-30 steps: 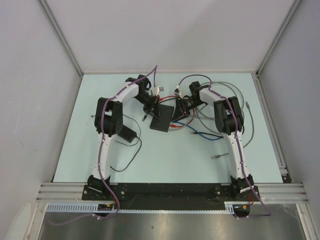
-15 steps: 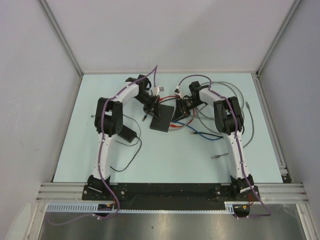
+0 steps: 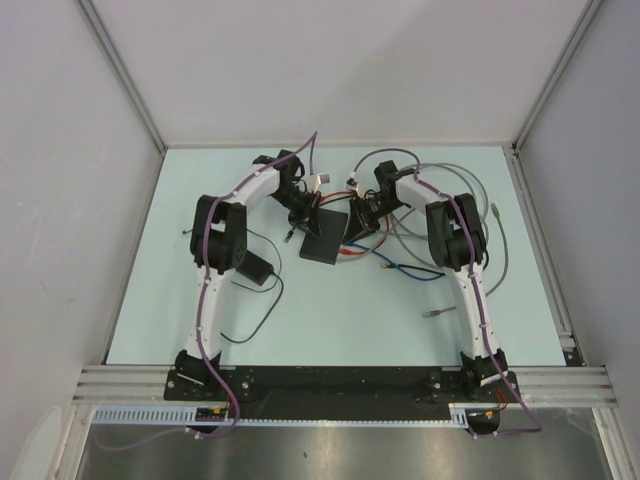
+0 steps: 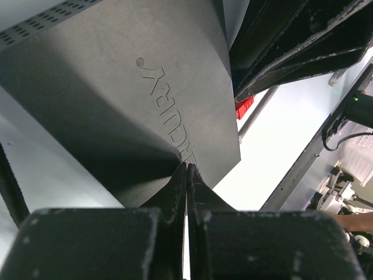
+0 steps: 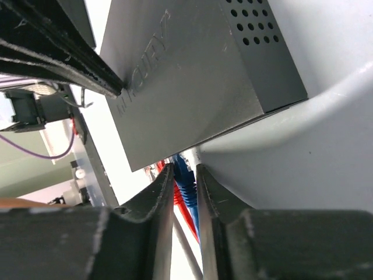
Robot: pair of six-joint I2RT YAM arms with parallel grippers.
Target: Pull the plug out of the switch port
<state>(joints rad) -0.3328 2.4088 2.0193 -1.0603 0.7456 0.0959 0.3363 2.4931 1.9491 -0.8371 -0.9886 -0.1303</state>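
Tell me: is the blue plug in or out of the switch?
Apparently in: blue plug runs under the switch edge; seating itself hidden.

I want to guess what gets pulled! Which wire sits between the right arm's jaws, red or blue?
The blue plug: it fills the gap between the jaws of the right gripper. The red wire only peeks out behind it.

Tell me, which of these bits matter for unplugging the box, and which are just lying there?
In the job: switch, blue plug, left gripper, right gripper.
Lying about: power adapter, grey cable, loose connector.
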